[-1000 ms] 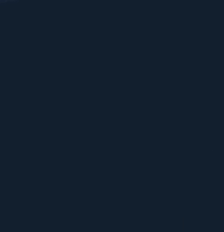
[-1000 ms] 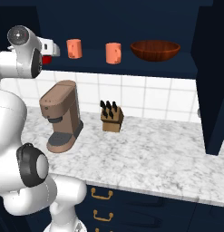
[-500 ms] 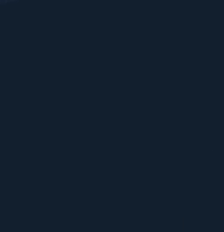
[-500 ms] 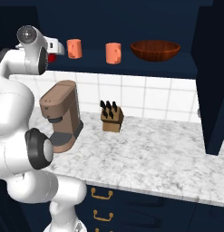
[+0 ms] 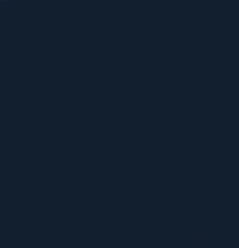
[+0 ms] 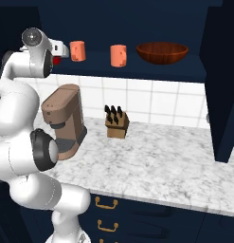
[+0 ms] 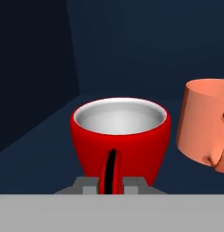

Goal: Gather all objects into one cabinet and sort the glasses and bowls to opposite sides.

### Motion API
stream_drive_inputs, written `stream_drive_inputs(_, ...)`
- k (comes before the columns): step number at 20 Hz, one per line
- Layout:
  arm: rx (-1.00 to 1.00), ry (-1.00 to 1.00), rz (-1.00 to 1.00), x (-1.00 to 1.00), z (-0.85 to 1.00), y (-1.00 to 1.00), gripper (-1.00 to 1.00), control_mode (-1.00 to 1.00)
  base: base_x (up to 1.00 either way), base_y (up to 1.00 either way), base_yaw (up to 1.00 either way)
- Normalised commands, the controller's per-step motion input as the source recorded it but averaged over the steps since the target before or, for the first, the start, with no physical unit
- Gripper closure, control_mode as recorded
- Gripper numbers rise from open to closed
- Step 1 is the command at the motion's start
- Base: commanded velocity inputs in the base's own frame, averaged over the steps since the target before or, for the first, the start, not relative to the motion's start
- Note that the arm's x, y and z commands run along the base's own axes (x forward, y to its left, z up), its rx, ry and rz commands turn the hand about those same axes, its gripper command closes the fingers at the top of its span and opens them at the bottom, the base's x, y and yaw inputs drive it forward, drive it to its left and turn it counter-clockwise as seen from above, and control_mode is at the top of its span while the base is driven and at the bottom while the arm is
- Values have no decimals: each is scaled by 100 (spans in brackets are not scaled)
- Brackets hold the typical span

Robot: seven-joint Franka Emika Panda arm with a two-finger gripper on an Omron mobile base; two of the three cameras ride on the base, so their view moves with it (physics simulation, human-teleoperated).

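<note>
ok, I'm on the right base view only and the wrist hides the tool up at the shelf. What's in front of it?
Observer: In the hand view a red cup with a white inside stands upright right in front of the tool.
Operator: Which way is its handle?
Observer: Toward the camera. The handle sits in the gap between the two finger tips.
Operator: Shut on it?
Observer: Cannot tell. The tips are mostly cut off at the bottom of the hand view.
Operator: How near is the next cup?
Observer: The salmon cup is just beside the red one, on the right in the hand view. They look barely apart.
</note>
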Motion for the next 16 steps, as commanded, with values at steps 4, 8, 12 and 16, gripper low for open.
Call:
stream_drive_inputs(4, 0, 1, 0, 4, 0, 0, -100, -100, 0, 0, 0)
stream_drive_inputs(8, 0, -1, -1, -28, 0, -9, -100, -100, 0, 0, 0)
stream_drive_inputs(12, 1, -2, -11, -98, 0, -65, -100, -100, 0, 0, 0)
stream_drive_inputs(16, 3, -5, -16, -100, 0, -72, -100, -100, 0, 0, 0)
